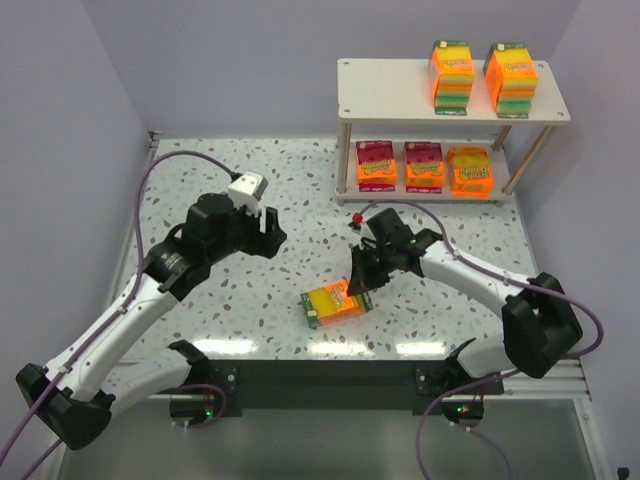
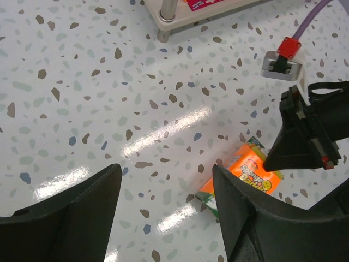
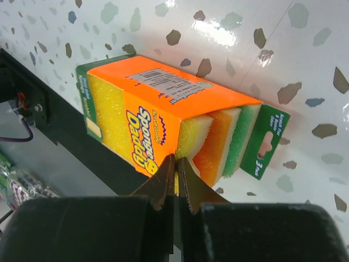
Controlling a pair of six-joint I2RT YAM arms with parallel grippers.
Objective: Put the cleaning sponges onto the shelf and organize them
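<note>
Lilac walls [image 1: 250, 60] enclose a white speckled desk [image 1: 250, 180]. A two-tier shelf of pale boards on thin metal legs [image 1: 400, 95] stands at the far right corner of the desk.

Right tool [image 3: 175, 164]: closed. Both fingertips meet in a point at the near long edge of an orange-wrapped rectangular sponge pack [image 3: 158, 109], touching it where the yellow sponge shows beside the wrapper. Whether the tips pinch any wrapper cannot be told. The pack lies flat on the desk near the front edge, between the two arms, with its green hang tab [image 3: 267, 144] against the surface.

Left tool [image 2: 166, 180]: open wide, holding and touching nothing. It hovers over bare desk, to the left of the pack and well apart from it.

Shelf contents: the upper board carries two stacks of orange packs, left stack [image 1: 452, 75] and right stack [image 1: 511, 77], side by side on its right half. The lower board carries three packs in a row: two magenta-labelled packs [image 1: 376, 165] [image 1: 424, 165] and one orange pack [image 1: 470, 171] at the right, each just beside the next.

Obstructions: a small grey block with a red cap [image 1: 355, 217] is mounted on the right tool, above the desk. A purple cable [image 1: 420, 210] runs from this block and arcs above the desk in front of the lower board.
</note>
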